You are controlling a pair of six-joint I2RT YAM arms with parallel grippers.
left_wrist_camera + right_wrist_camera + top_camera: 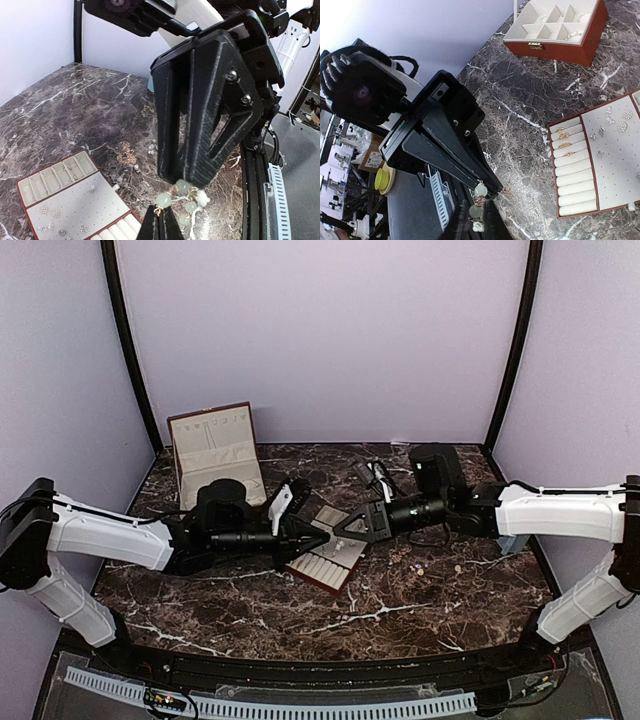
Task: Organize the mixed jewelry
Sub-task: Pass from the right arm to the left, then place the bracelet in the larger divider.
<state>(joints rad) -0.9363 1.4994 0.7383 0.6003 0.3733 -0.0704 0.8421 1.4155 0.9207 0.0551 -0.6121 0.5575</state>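
The beaded piece [183, 194] of pale green stones sits at lower centre of the left wrist view, above the table [75, 110]. It is probably light, limp and easy to snag, so pinch its thin links. The 2 tips meet here: left end effector [161, 215] appears clenched on it and right end effector [472, 220] is opening.

Two arms [100, 530], one open box [215, 452], one slotted tray [325, 568], four gold rings [564, 145], one beaded strand [182, 187].
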